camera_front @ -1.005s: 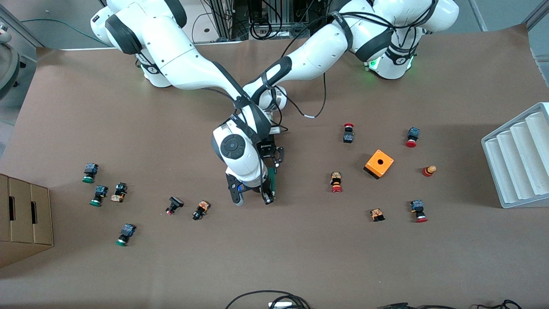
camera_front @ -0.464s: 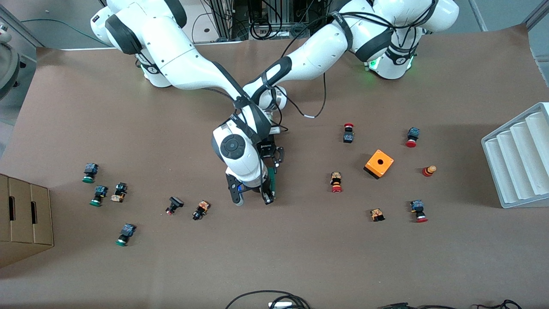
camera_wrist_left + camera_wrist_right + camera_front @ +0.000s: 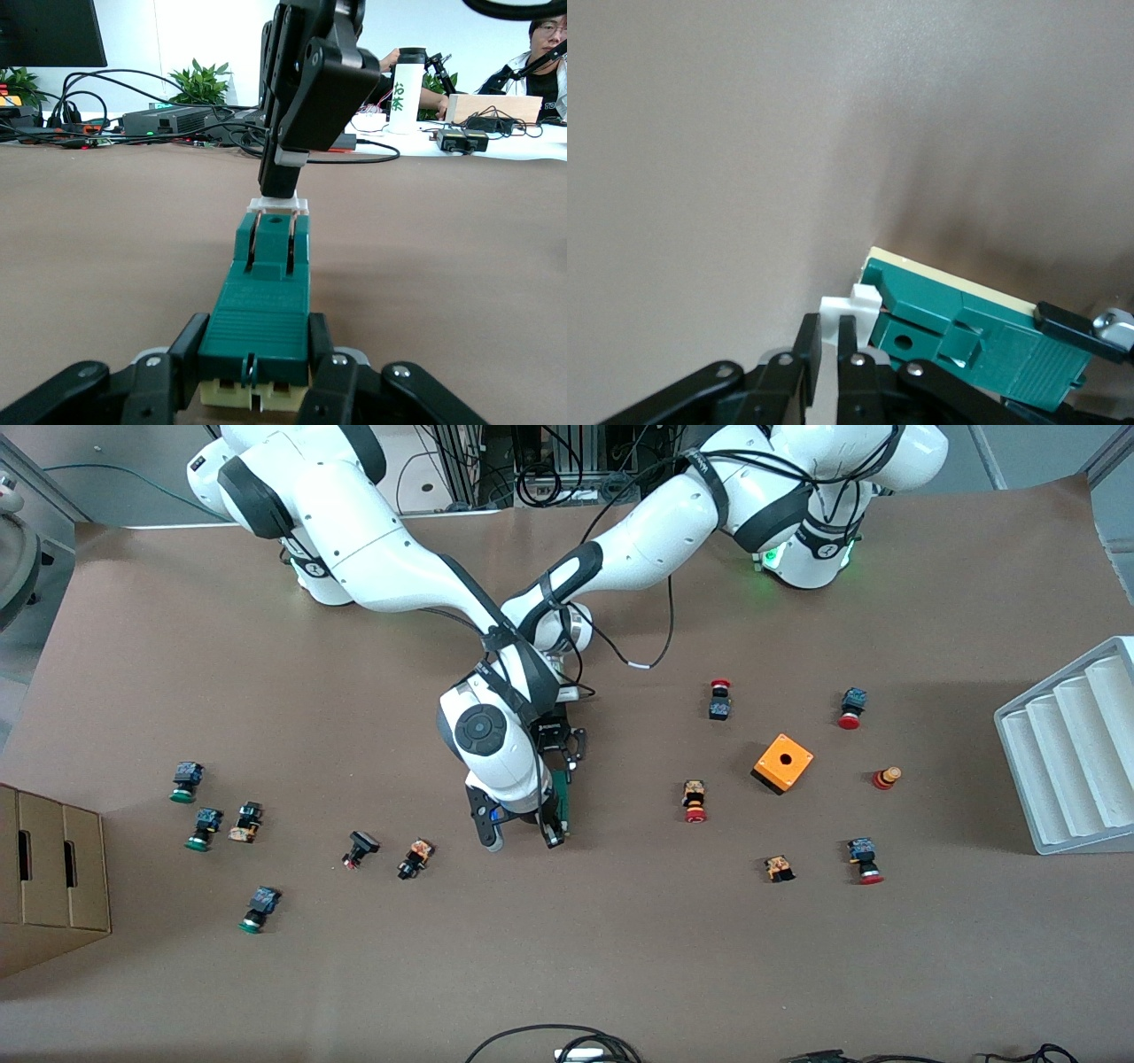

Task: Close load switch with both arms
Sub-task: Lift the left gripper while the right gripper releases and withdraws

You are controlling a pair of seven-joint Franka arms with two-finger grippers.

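The load switch [image 3: 563,797], a narrow dark-green rectangular block with a cream underside and a small white handle piece [image 3: 278,204] at one end, lay flat on the brown paper-covered table [image 3: 620,957] near the middle, between the two arms' ends. Both arms reached in over it and crossed there.

The left gripper [image 3: 257,376] sat low at one end of the block, its black fingers [image 3: 188,350] closed against the two long sides of the green body, so it gripped the load switch. The right gripper [image 3: 830,350] stood over the other end, pointing down. In the right wrist view its two fingertips were nearly together, pinched on the white handle piece. In the left wrist view the same gripper appeared as a black body directly above the handle, its tip touching it.

In the front view the right arm's white wrist covered most of the block; only a green strip showed beside it.

Other items on the table: an orange cube box with a round hole [image 3: 783,763] toward the left arm's end, with several red-capped push buttons [image 3: 695,801] scattered around it. Green-capped push buttons [image 3: 185,781] lay toward the right arm's end, near a brown cardboard box [image 3: 53,877]. A white ribbed tray [image 3: 1072,753] stood at the table edge at the left arm's end.
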